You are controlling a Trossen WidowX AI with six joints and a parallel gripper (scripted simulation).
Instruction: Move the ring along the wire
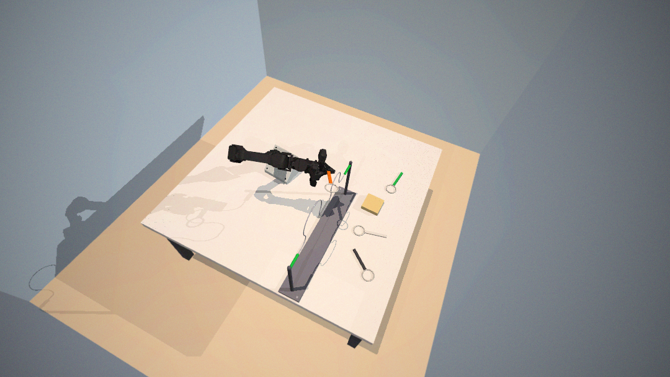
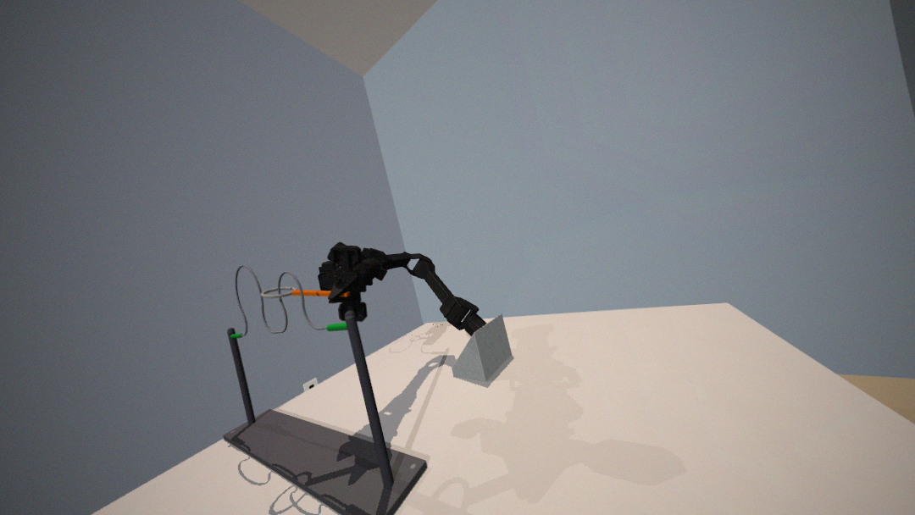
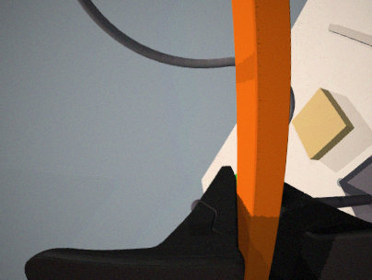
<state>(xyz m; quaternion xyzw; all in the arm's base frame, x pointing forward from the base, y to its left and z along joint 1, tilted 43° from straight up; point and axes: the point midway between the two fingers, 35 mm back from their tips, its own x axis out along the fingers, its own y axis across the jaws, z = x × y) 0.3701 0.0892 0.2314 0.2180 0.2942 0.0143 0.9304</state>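
My gripper is shut on the orange handle. The grey ring at its far end lies nearly level in the exterior view. It appears to surround a steep stretch of the thin grey wire between its two humps; contact cannot be told. The ring is out of the wrist view. One green part is at the post nearer the gripper, the other green part at the far post.
The posts stand on a dark base. Beyond it lie a tan block, a green-handled ring, a pale-handled ring and a black-handled ring. In the wrist view, wire passes behind the orange handle.
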